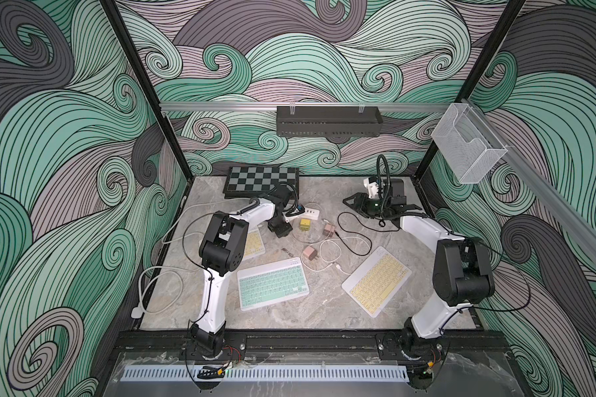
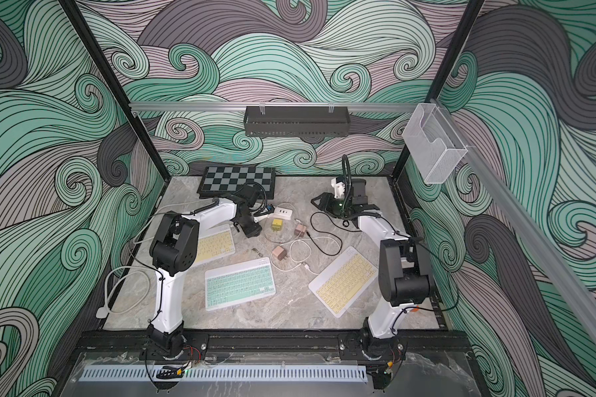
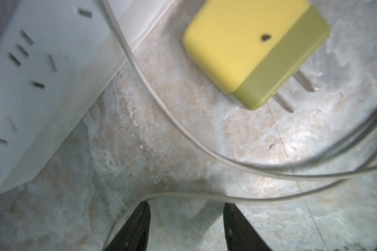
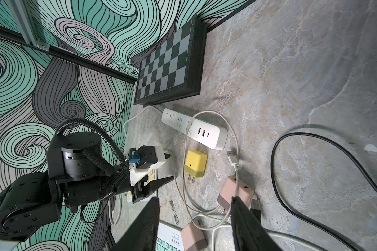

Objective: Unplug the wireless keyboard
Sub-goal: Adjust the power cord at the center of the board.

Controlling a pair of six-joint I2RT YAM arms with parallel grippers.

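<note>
Three keyboards lie on the marble table (image 1: 289, 319): one green keyboard (image 1: 272, 283) at front centre, one skewed yellow keyboard (image 1: 375, 280) at front right, and one half-hidden yellow keyboard (image 2: 215, 245) on the left, partly under the left arm. Whether a lead is plugged into any of the three cannot be made out from here. Behind them sit one white power strip (image 4: 213, 134), one yellow charger (image 3: 237, 43) lying on its side with two prongs showing, and two pink chargers (image 1: 328, 231) (image 1: 309, 253). One black cable (image 1: 351, 237) loops across the middle, and at least two thin white cables (image 3: 161, 104) wind around the chargers; a loose USB plug (image 4: 232, 157) lies just beside the yellow charger. One chessboard (image 1: 260, 180) rests against the back wall. The left gripper (image 3: 185, 206) points down near the power strip and the yellow charger, its fingers parted about halfway and holding nothing, with a white cable running just past the tips. The right gripper (image 4: 195, 198) hangs above the table at back right, likewise half open and empty.
</note>
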